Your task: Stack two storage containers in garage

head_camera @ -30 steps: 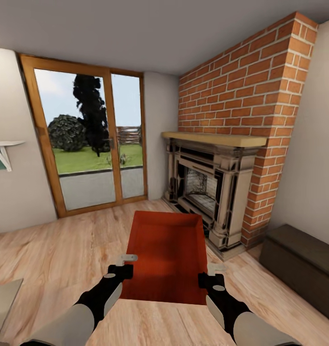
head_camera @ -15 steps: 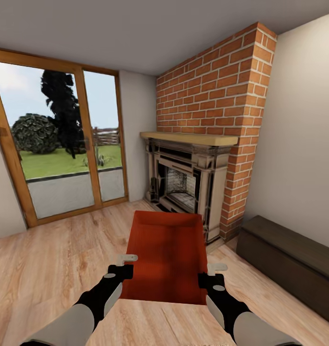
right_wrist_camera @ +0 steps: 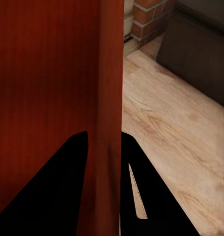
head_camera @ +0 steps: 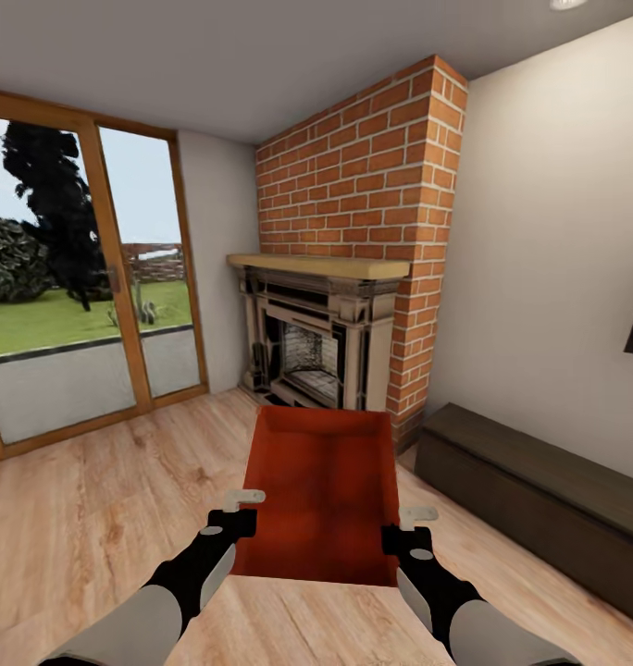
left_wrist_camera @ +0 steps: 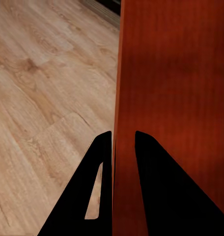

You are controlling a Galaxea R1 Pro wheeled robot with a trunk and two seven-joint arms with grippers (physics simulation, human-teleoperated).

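In the living room, the brick fireplace (head_camera: 340,305) is standing ahead, with glass doors (head_camera: 76,287) to its left and a long dark cabinet (head_camera: 529,499) to its right. In front of it, above the wood-plank floor (head_camera: 85,518), an orange-red storage container (head_camera: 321,486) is being held, the left gripper (head_camera: 231,518) clamping its left wall and the right gripper (head_camera: 411,529) clamping its right wall.

From my station I can read no lettering, number, brand or sign anywhere in these views. The orange-red storage container (head_camera: 321,490) has plain walls, the brick fireplace (head_camera: 353,240) and its mantel carry no marking, and the dark low cabinet (head_camera: 539,504) is bare of any label.
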